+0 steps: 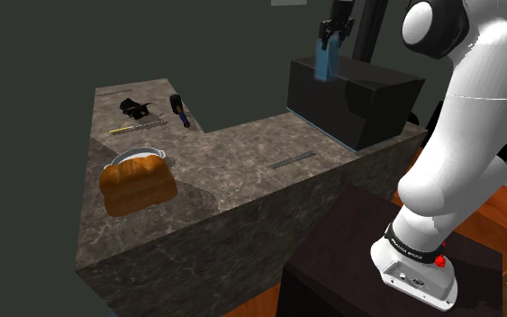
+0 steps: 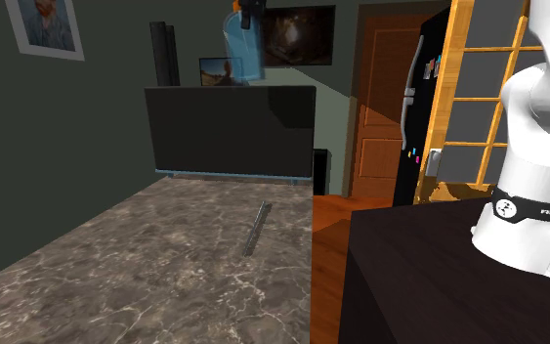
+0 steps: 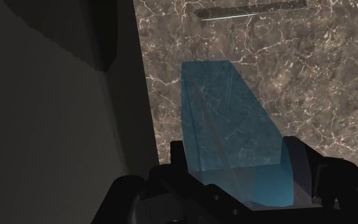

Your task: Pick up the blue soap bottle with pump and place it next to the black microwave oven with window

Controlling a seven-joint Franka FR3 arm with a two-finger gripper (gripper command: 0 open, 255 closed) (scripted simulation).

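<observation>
Translucent blue, tapering bottle [image 1: 325,61] hangs clamped between the gripper's [image 1: 335,31] jaws, above the matte black, boxy microwave [image 1: 359,99] at the marbled bench's [image 1: 242,162] end.

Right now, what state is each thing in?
gripper: shut on the blue bottle, raised high.
blue bottle: held in the air, up by the microwave's top.
microwave: standing on the counter.
bread loaf: lying on the counter, far from the gripper.

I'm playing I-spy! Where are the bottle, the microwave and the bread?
bottle [image 1: 326,61], shoulder view, middle of its blue body.
microwave [image 1: 373,83], shoulder view, its dark top.
bread [image 1: 136,187], shoulder view, side of the loaf.
</observation>
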